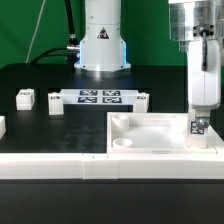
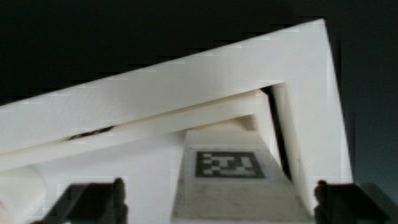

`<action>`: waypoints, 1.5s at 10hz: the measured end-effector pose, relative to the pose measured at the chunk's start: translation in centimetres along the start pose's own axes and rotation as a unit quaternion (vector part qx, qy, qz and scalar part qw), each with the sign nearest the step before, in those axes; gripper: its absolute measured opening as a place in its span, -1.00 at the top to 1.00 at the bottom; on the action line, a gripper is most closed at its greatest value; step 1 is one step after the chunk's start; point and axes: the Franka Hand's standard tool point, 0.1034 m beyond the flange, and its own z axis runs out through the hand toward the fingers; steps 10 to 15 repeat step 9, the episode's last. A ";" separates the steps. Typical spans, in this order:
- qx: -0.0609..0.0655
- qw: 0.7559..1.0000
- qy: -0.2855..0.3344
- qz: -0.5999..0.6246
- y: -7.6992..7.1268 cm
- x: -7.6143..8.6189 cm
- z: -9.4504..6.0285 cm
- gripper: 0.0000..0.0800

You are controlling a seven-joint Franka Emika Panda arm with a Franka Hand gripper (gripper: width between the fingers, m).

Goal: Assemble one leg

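Note:
A white leg (image 1: 199,127) with a black-and-white tag stands upright in the corner of the large white tray-like part (image 1: 150,127) at the exterior view's right. In the wrist view the leg (image 2: 226,165) sits inside that raised corner (image 2: 294,70). My gripper (image 1: 199,112) hangs straight above the leg. Its two dark fingers (image 2: 89,203) stand on either side of the leg with a gap on both sides, so the gripper (image 2: 217,205) is open and holds nothing.
The marker board (image 1: 100,97) lies at the back centre. Loose white legs stand beside it (image 1: 56,104), (image 1: 143,99), another further left (image 1: 25,97), and the end of the white frame's side is at the left edge (image 1: 2,125). The robot base (image 1: 100,45) is behind.

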 end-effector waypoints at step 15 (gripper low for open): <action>-0.008 0.940 -0.004 -0.341 -0.2 -0.4 -0.5 -0.62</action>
